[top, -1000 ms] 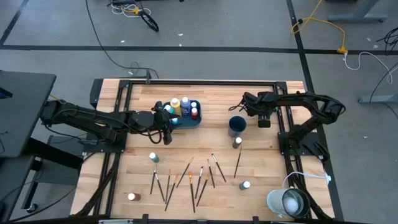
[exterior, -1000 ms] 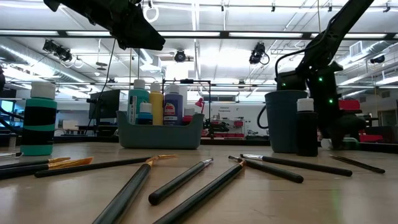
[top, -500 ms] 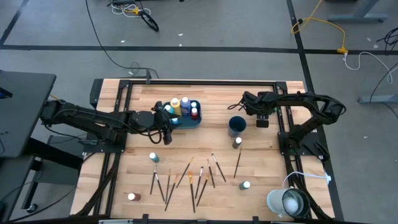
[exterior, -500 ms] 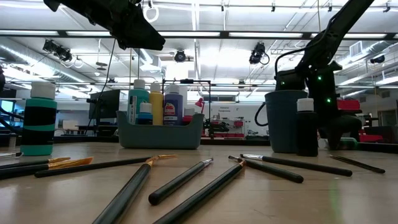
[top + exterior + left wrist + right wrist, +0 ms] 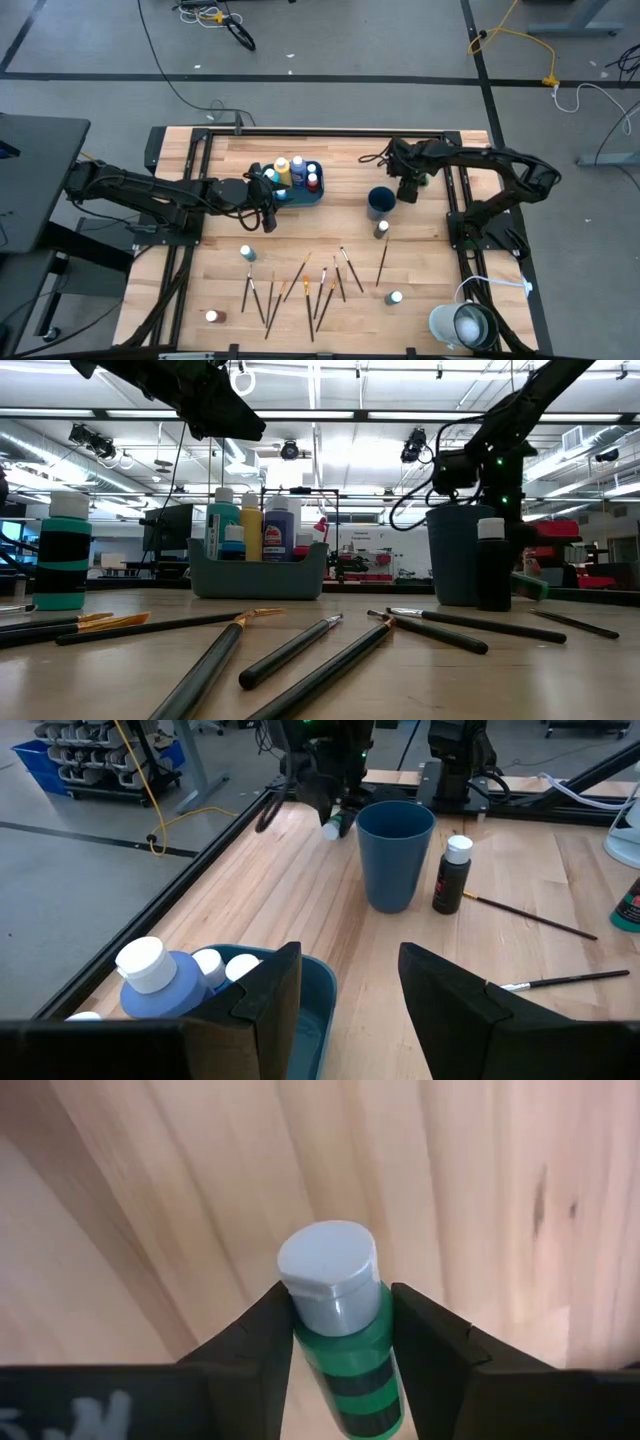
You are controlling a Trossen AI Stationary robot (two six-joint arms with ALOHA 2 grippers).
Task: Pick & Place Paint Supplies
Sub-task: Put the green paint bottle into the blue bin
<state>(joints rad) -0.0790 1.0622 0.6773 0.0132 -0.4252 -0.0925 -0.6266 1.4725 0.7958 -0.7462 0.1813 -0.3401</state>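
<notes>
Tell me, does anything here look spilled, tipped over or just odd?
Nothing is spilled or broken. The loose brushes lie scattered at mixed angles, and several bottles stand alone away from the tray. The right gripper holds a green bottle off the table; the left gripper is open over the tray.

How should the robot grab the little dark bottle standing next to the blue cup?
Probably from straight above, fingers closing on the dark bottle body just under its white cap. It stands upright, and coming from above avoids the blue cup right beside it.

left gripper [image 5: 268, 205]: fingers parted, empty | right gripper [image 5: 405, 187]: fingers clamped, raised above table
</notes>
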